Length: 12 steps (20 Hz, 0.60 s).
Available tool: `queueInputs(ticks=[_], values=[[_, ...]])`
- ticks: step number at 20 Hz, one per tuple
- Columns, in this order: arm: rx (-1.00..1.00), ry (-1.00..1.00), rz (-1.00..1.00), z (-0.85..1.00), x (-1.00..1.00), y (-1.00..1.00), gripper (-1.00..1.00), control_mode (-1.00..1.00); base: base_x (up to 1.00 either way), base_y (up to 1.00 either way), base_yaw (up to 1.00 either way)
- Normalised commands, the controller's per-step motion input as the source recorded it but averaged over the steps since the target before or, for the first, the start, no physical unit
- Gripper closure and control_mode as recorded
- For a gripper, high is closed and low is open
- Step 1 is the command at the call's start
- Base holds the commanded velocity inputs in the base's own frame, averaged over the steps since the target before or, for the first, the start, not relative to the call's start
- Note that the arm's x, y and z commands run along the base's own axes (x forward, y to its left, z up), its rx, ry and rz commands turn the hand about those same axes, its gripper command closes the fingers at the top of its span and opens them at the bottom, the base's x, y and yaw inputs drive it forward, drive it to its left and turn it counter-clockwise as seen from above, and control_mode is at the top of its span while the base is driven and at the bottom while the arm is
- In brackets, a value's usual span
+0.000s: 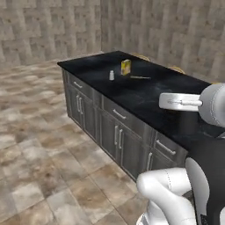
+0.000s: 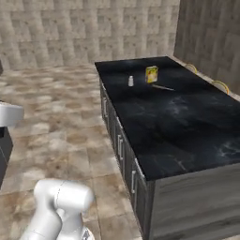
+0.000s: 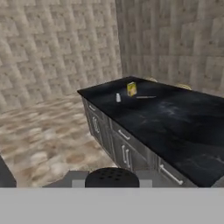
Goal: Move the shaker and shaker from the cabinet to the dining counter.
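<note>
Hand (image 3: pixel 112 183) with black shaker (image 3: pixel 112 177), short of dining counter (image 3: pixel 175 127) edge

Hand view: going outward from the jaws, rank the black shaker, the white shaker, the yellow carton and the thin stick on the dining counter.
1. Black shaker: right at the jaws, its perforated top showing at the bottom edge.
2. White shaker: far along the dining counter, near its drawer-side edge.
3. Yellow carton and thin stick: just past the white shaker, further in from that edge; too close to rank.

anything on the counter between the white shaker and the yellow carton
Nothing: bare black marble of the dining counter separates the white shaker from the yellow carton, clearest in the right base view.
</note>
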Motion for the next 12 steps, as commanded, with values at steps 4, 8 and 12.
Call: queueInputs(ticks=[4, 8, 12], values=[[0.00, 0.00, 0.00, 0.00, 0.00, 0.00, 1.00, 1.00, 1.00, 0.02, -0.46], [0.00, 0.00, 0.00, 0.00, 0.00, 0.00, 1.00, 1.00, 1.00, 0.01, -0.58], [0.00, 0.00, 0.00, 0.00, 0.00, 0.00, 1.00, 1.00, 1.00, 0.06, -0.59]])
